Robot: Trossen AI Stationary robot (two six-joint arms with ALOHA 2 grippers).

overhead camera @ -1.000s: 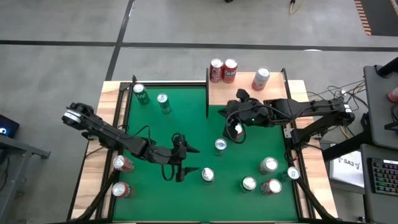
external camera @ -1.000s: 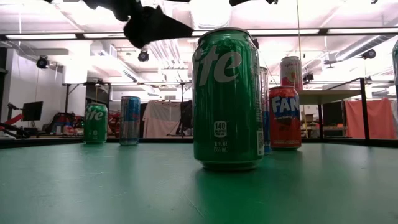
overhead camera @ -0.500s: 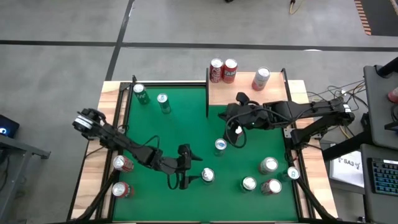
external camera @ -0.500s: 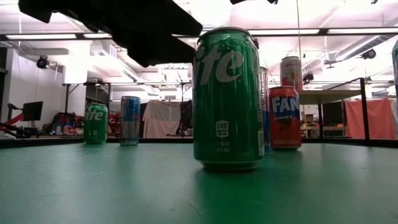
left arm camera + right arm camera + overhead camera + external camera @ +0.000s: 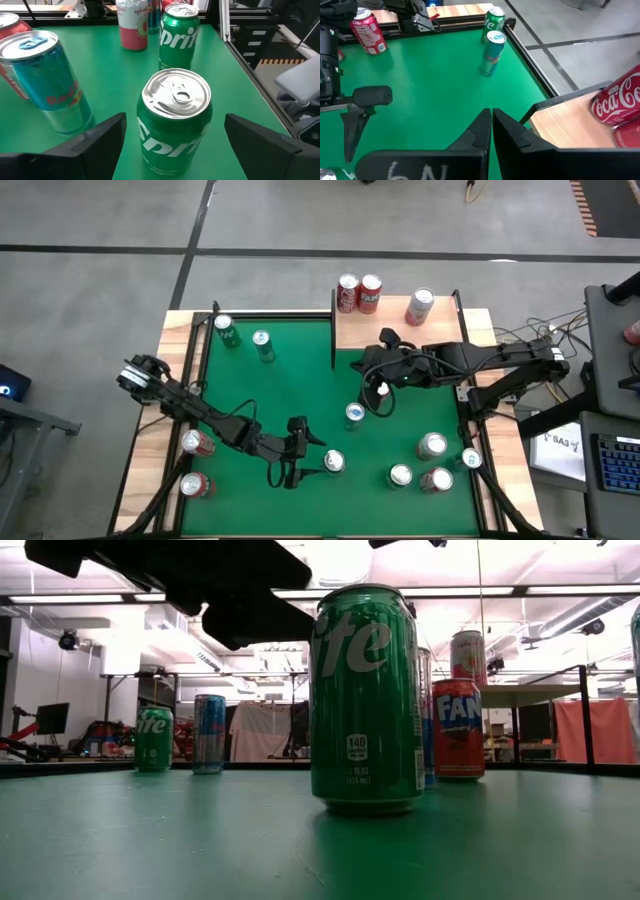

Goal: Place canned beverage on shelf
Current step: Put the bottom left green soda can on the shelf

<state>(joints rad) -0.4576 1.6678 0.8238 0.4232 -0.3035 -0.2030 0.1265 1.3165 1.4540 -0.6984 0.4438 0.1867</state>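
While the green tabletop (image 5: 300, 380) is carrying cans scattered across it, the light-wood shelf (image 5: 395, 330) is sitting at its far edge, already bearing two red cans (image 5: 371, 294) and a white-and-pink one. Nearer the front, the left hand (image 5: 304, 463) is hovering with its fingers (image 5: 100, 137) spread wide on either side of a green Sprite can (image 5: 174, 120) (not touching it). By the shelf's front edge, the right hand (image 5: 383, 394) is staying empty, fingers pressed together.
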